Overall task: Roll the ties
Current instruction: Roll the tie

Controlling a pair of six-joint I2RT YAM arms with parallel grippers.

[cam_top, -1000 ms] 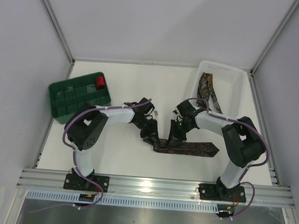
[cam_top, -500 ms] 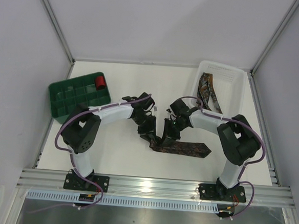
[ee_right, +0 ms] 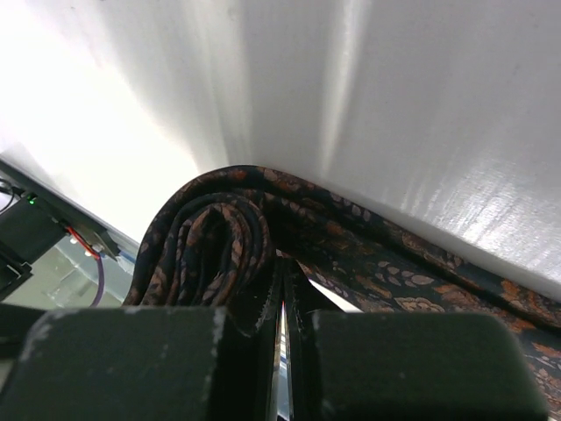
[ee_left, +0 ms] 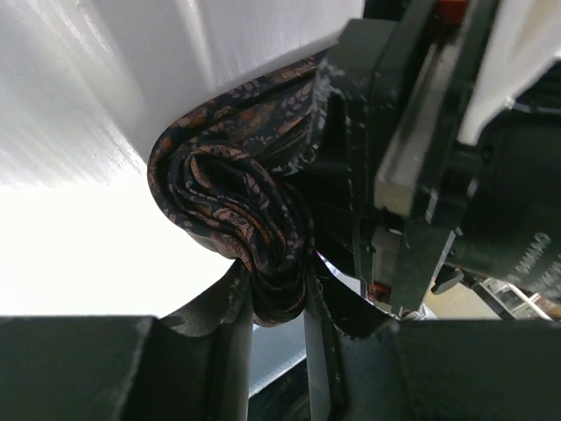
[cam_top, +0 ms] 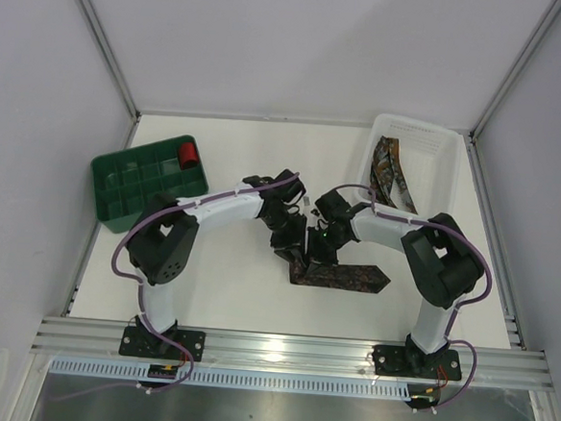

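Working tie (cam_top: 345,277) lies flat on the table (cam_top: 227,293) near centre, the unrolled length running out to the right with its pointed end toward the right arm. Its near-left end is wound into a loose coil (ee_left: 235,203) of several turns, lifted between the two wrists. Fabric reads as soft, thin and light, probably slick on the face. It holds no shape of its own, so the turns look likely to spring loose or telescope sideways if pressure comes off. Best hold, by my judgement, is across the coil's flat ends, pinching through all layers and not just the outer wrap. Left gripper (ee_left: 276,303): jaws drawn in narrow, clamped on the lower fold of the coil, fabric bulging above the fingertips. Right gripper (ee_right: 282,298): jaws almost together with only a slit between, nipping what looks like an inner layer at the coil's edge. How many layers it has, cannot tell. From overhead the two grippers meet nose to nose over the coil, left gripper (cam_top: 292,244) just beside right gripper (cam_top: 320,248). Spare ties (cam_top: 391,172) sit in the white basket (cam_top: 451,174) at far right, not yet rolled. Green tray (cam_top: 118,194) at far left carries a small red roll (cam_top: 188,152).
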